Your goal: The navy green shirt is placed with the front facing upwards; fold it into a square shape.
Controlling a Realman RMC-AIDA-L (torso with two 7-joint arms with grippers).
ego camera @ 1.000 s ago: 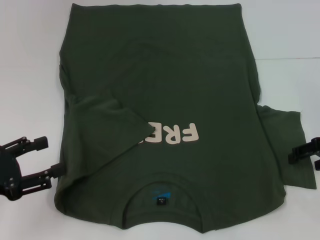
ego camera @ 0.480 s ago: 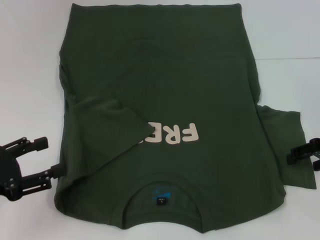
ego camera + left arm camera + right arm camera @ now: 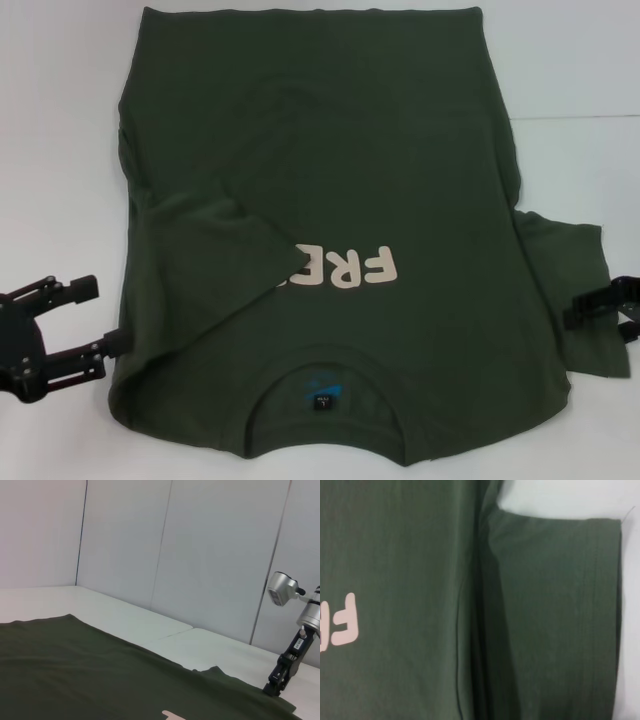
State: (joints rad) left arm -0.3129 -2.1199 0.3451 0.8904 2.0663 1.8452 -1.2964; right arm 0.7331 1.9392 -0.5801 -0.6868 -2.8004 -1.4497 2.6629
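1. The navy green shirt (image 3: pixel 330 230) lies face-up on the white table (image 3: pixel 60 130), collar at 6 o'clock, its left sleeve already folded in over the chest lettering.
2. The right gripper (image 3: pixel 603 305) has crept inward from 3 o'clock and now sits over the flat right sleeve (image 3: pixel 570 270). Its fingers are spread.
3. That reads as lining up the second sleeve fold.
4. The left gripper (image 3: pixel 70 318) waits at 8 o'clock, fingers spread, lower tip at the shirt's edge.
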